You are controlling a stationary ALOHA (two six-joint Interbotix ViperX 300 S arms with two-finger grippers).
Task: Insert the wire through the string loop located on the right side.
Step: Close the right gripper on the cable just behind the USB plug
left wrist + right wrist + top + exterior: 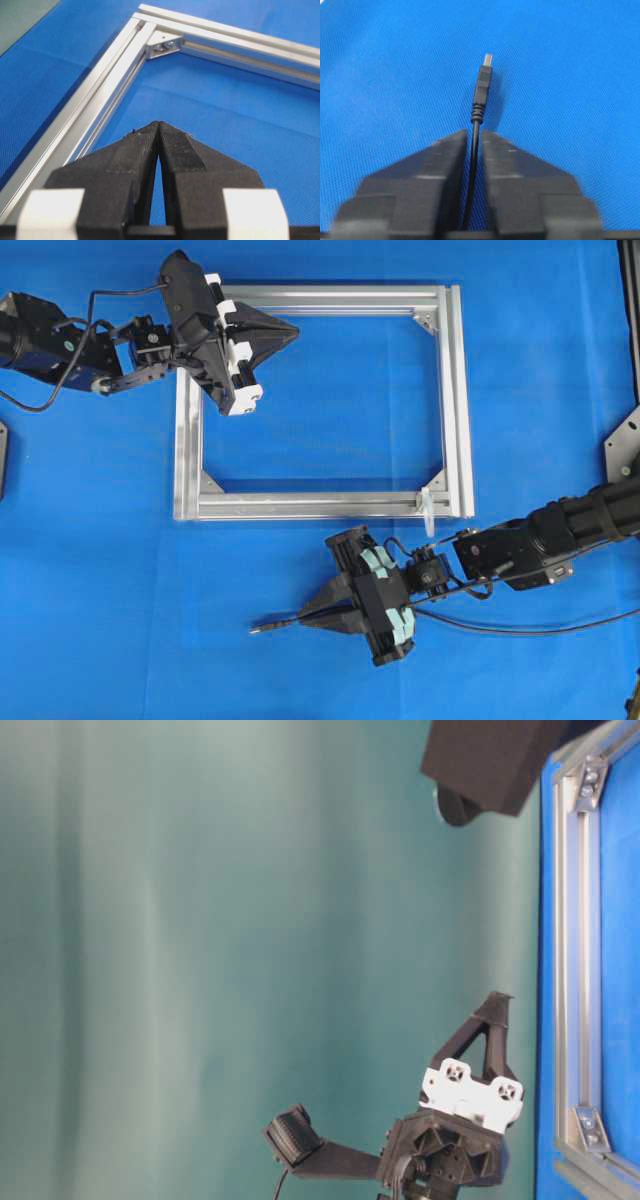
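Note:
The thin black wire [275, 622] lies on the blue mat at the front, its plug pointing left and its cable trailing off to the right. My right gripper [303, 617] is shut on the wire just behind the plug. In the right wrist view the wire [483, 85] sticks out past the closed right gripper [474, 132], silvery tip forward. The whitish string loop [427, 512] stands at the silver frame's [320, 505] front right corner, behind and to the right of that gripper. My left gripper [295, 333] hovers inside the frame's back left corner, shut on nothing [158, 124].
The rectangular aluminium frame [100, 95] lies flat mid-table, with triangular corner brackets [165, 44]. The right arm's thicker black cables [440, 585] loop beside its wrist. Metal fixtures [625, 445] stand at the table's right edge. In the table-level view the frame [567, 970] runs along the right.

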